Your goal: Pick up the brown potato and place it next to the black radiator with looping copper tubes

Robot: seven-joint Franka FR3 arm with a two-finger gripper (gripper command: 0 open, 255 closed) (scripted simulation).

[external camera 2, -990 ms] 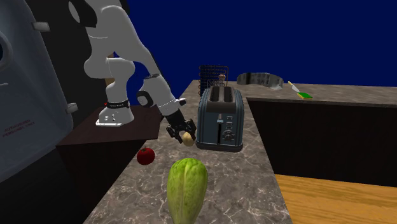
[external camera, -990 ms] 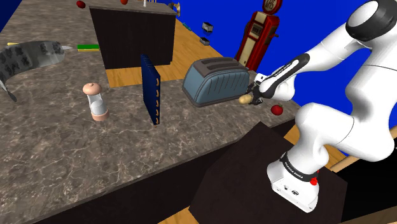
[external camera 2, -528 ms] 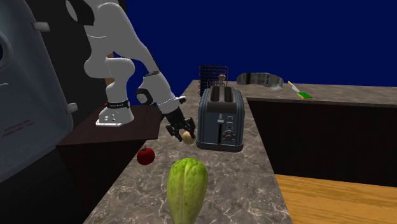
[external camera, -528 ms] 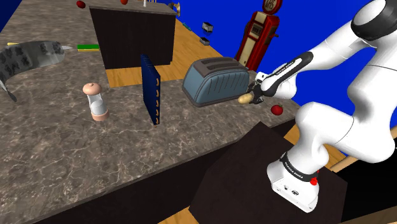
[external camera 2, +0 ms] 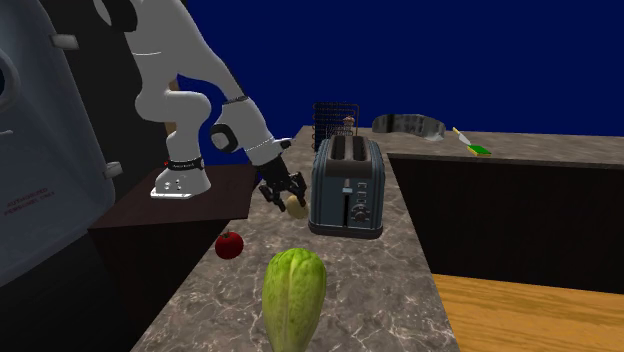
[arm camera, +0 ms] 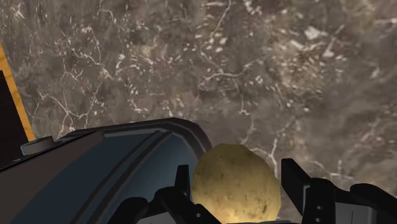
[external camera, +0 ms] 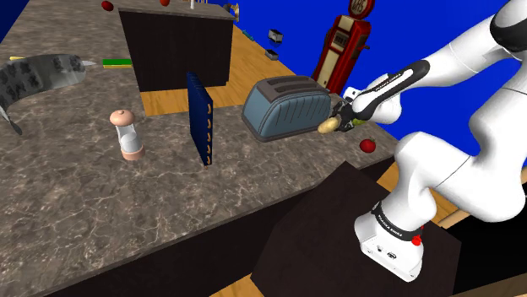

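Change: gripper [external camera: 336,123] and potato [external camera: 327,126] have risen a little since the earlier frame.
Grip: clamped on the potato.
Potato: tan, held in the gripper, above the stone counter [external camera: 101,211].
Toaster [external camera: 287,108]: just beside the gripper.
Radiator [external camera: 199,118]: well apart from the gripper, beyond the toaster.

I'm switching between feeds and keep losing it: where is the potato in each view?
Shoulder view: potato right of centre, at the toaster's right end, held in the gripper.
Second exterior view: potato just left of centre, at the toaster's left side, up and right of the red fruit.
Wrist view: potato between the gripper's fingers, beside the toaster's rounded corner.
Shared landmark: the toaster.
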